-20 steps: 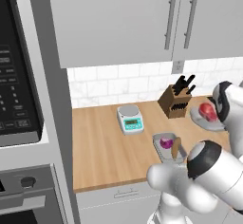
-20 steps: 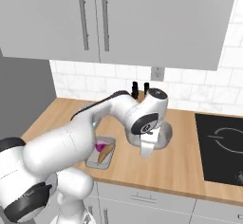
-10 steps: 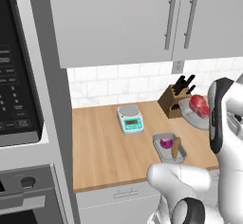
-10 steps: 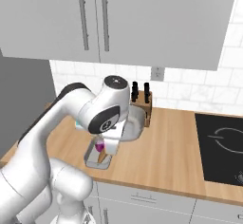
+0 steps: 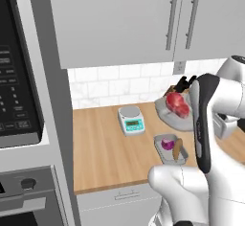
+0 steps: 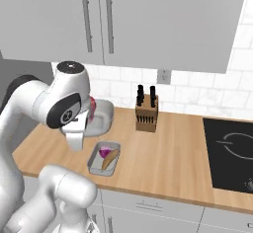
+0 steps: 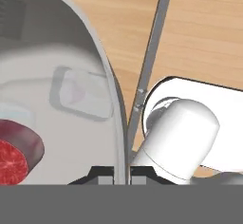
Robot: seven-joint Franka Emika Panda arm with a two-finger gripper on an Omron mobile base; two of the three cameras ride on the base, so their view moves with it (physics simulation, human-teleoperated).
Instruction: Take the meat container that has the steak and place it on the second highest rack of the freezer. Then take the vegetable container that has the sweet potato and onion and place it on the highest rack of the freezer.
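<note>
Wooden worktop [image 5: 103,153] runs across the front of a rendered kitchen. Nearest its front edge sits a small grey tray, the vegetable container [image 5: 171,148], holding the purple onion [image 5: 167,144] and the tan sweet potato [image 5: 178,149]; it rests untouched.

Just behind it, the white arm carries the meat container [image 5: 168,113], a pale grey dish lifted clear of the worktop, with the red steak [image 5: 177,104] lying inside. In the hand view the pincer [image 7: 121,173] is clenched on the dish's thin rim [image 7: 111,95].

Farther back stand a kitchen scale [image 5: 131,120] and a knife block [image 6: 147,111] against the tiled wall.

Judging by this, the first container is only picked up; racking it in the freezer and both steps for the vegetable tray remain.
</note>
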